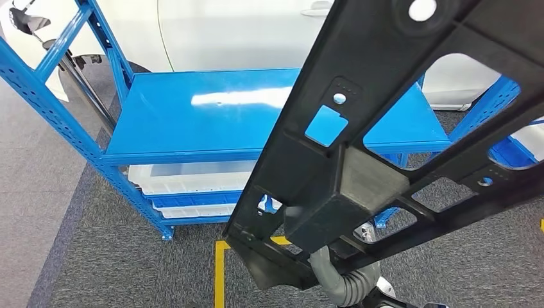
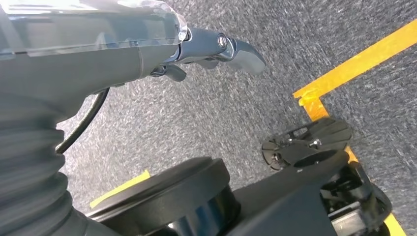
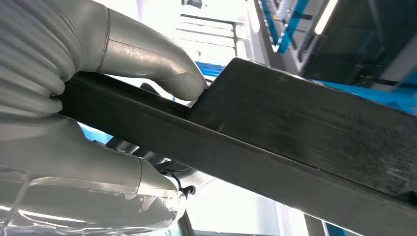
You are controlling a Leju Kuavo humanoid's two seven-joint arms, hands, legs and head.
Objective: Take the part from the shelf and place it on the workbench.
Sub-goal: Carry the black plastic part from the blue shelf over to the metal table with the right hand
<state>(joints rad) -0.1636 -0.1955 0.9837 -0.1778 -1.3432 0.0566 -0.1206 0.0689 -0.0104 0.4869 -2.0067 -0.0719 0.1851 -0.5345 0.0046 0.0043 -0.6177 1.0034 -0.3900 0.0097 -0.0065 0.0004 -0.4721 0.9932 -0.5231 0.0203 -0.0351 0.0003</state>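
I see my right hand (image 3: 98, 132) clamped on the black part (image 1: 385, 141), thumb on one face and fingers under the other, gripping its edge. The part (a long openwork frame with cut-outs) slants across my head view, lifted clear in front of the blue shelf (image 1: 192, 115). My left hand (image 2: 206, 49) hangs over grey carpet (image 2: 221, 113) beside yellow floor tape (image 2: 359, 61), fingers extended, holding nothing.

The right hand (image 3: 98, 113) clamps the part (image 3: 295, 128) between thumb and fingers; the left hand (image 2: 206, 51) hangs empty.
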